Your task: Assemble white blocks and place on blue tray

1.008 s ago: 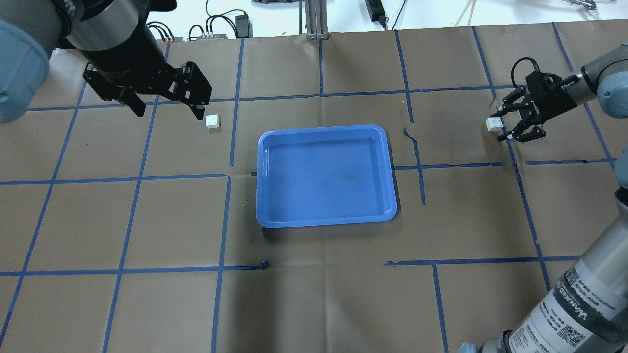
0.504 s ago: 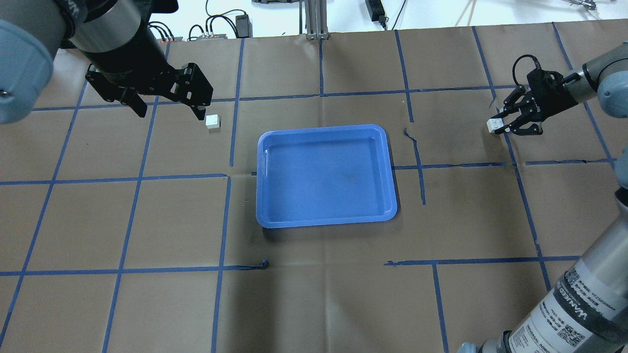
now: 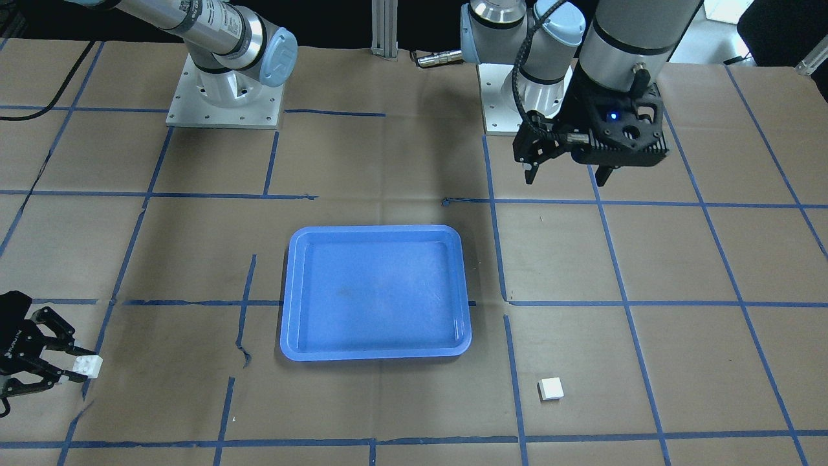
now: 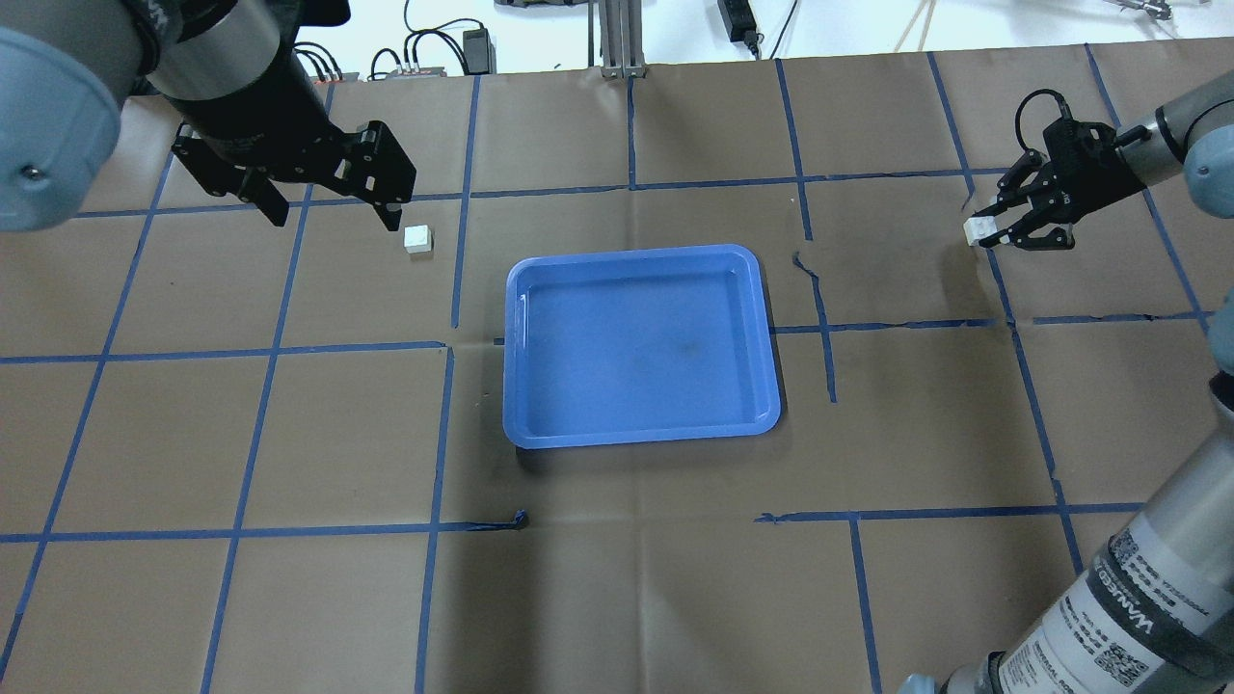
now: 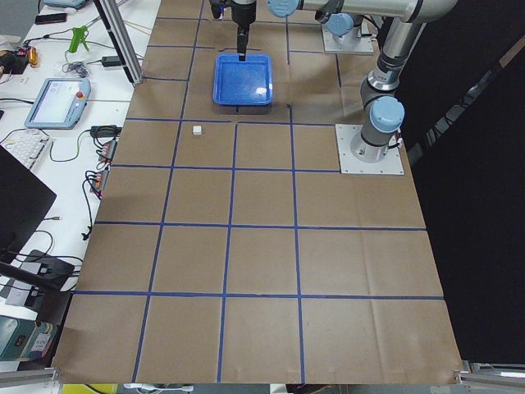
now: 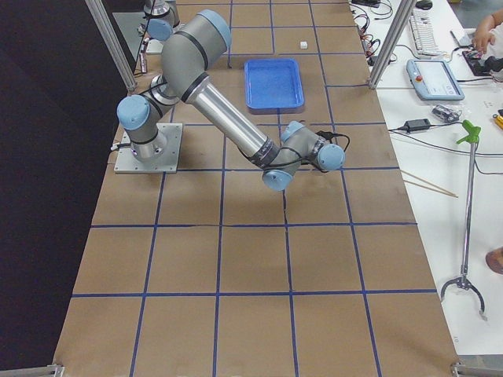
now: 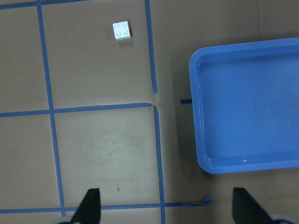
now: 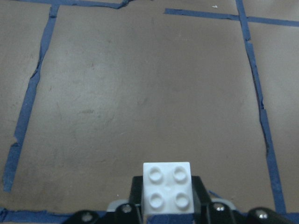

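Observation:
The blue tray lies empty at the table's middle; it also shows in the front view and the left wrist view. One white block rests on the paper left of the tray, studs up, also visible in the front view. My left gripper hovers open and empty high above the table. My right gripper is shut on the other white block, far right of the tray. That block sits studs up between the fingers and also shows in the front view.
Brown paper with a blue tape grid covers the table. A metal post and cables stand at the far edge. The two arm bases sit on the robot's side.
My right gripper closed from open around the white block to shut on it, and shifted slightly toward the far edge with it. My left gripper has barely moved.

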`<state>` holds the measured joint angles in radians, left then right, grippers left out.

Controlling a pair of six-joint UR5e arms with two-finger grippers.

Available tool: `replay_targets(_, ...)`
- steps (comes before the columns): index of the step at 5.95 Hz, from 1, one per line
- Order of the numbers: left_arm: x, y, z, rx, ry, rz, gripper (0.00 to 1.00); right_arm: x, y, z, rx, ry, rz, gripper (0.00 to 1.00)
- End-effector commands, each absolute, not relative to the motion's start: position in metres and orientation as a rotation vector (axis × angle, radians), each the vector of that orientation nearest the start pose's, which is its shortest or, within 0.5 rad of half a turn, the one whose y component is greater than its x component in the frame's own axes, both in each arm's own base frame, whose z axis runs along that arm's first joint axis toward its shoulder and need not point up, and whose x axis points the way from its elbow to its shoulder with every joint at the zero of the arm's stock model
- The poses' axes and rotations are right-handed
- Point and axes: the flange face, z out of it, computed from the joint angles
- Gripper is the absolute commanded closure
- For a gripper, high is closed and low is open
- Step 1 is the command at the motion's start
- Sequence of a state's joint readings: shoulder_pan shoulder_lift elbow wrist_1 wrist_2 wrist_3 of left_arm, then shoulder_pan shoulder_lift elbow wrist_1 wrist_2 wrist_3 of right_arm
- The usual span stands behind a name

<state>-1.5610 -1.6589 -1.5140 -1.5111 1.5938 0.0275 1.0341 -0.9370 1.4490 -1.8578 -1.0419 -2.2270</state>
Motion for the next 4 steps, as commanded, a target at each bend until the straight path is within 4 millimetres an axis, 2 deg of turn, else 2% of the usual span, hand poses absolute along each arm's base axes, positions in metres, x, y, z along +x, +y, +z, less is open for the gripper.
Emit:
replay_targets(1,-0.097,-0.613,0.389,-0.031,3.140,-0.074,0.01,-0.152,-0.659,0.262,-1.979,1.853,-0.642,0.78)
replay_targets(2,-0.092,-0.642,0.337,-0.038,3.138,-0.070,0.01,-0.129,-0.647,0.280,-1.978,1.819,-0.663,0.79)
replay_targets(3,-0.088,-0.669,0.290,-0.048,3.135,-0.136,0.01,-0.098,-0.624,0.292,-1.969,1.778,-0.690,0.79)
replay_targets(4,-0.080,-0.694,0.238,-0.027,3.120,-0.214,0.01,-0.077,-0.590,0.303,-1.967,1.766,-0.691,0.79)
